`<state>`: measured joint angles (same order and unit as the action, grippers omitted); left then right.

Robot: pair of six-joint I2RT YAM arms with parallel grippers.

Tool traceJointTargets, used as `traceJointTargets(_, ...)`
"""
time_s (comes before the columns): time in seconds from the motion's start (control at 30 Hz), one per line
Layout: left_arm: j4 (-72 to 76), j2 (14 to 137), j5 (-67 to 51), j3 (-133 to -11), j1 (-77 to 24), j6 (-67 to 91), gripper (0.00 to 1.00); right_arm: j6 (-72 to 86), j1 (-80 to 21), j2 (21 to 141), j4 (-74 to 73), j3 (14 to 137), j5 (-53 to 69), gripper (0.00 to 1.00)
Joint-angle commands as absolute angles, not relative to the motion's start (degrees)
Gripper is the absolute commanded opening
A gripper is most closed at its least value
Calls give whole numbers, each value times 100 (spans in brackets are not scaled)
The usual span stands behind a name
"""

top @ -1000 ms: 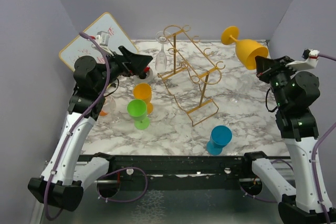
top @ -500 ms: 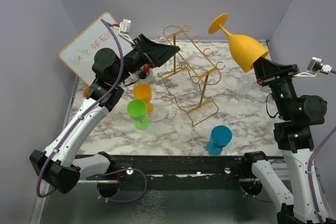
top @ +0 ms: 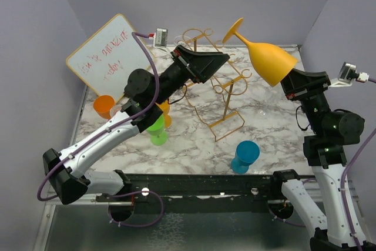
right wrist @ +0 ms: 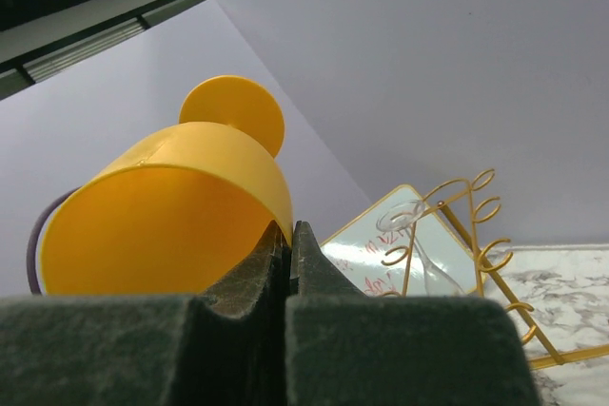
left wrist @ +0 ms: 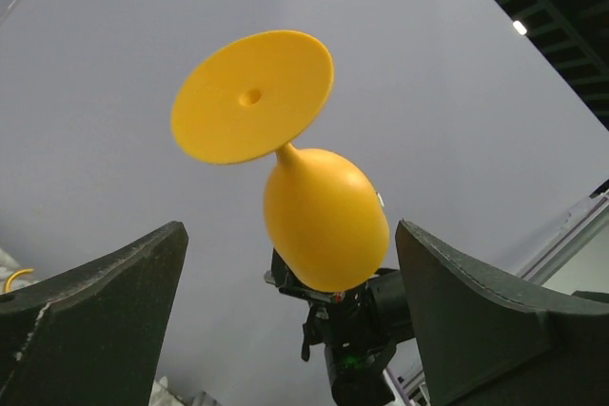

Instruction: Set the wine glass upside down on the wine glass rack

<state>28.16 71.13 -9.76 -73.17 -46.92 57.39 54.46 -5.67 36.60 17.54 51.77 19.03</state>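
Although the wine glass rack (top: 227, 104) stands on the marble table (top: 276, 127), the yellow wine glass (top: 271, 60) is not on it. The glass hangs in the air to the right of the rack's upper arms and apart from them. Its bowl slants down to the right, while its stem and round foot (top: 233, 29) point up and to the left.

The right end effector (top: 289, 79) is clamped on the rim of the bowl. In the right wrist view its two fingers (right wrist: 252, 282) are pressed together with the yellow wall pinched between them. A clear wine glass (right wrist: 411, 235) shows behind them in that view, at the rack's scroll hooks.

The left end effector (top: 216, 64) is raised over the far part of the rack with its jaws spread wide and nothing between them. In the left wrist view the underside of the yellow foot faces the camera, between the two dark fingers (left wrist: 90, 301), with the right arm's wrist below the bowl.

On the table to the left of the rack stand a green goblet (top: 155, 129) and an orange goblet (top: 166, 110) just behind it. An orange cup (top: 104, 106) stands further left. A blue goblet (top: 245, 156) stands near the front edge, right of the rack's base. A whiteboard (top: 108, 51) with red writing leans against the left wall.
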Motion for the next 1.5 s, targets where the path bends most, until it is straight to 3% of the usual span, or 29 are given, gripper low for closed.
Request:
traceJointTargets(0.0,4120,7320,-56,-7227,-4998,5493,87,5487,-571,3584,2240,5216,2365,0)
traceJointTargets(0.33,5471,7787,356,-7180,-5785,5223,78,5444,-576,3483,2336,5167,2514,1)
traceJointTargets(0.57,5699,7985,987,-7315,-6030,5086,60,5513,-572,3454,2531,5129,2650,1)
traceJointTargets(0.67,5758,8131,1111,-7470,-6054,5073,58,5557,-572,3448,2628,5078,2727,1)
traceJointTargets(1.03,5864,8412,938,-7781,-6129,4975,37,5559,-572,3486,2794,4997,2916,0)
traceJointTargets(1.37,5940,8674,1119,-8076,-6150,5192,36,5047,-572,3357,3346,4643,3116,1)
traceJointTargets(1.47,5938,8661,1132,-8033,-6150,5188,22,5001,-572,3343,3425,4583,3151,0)
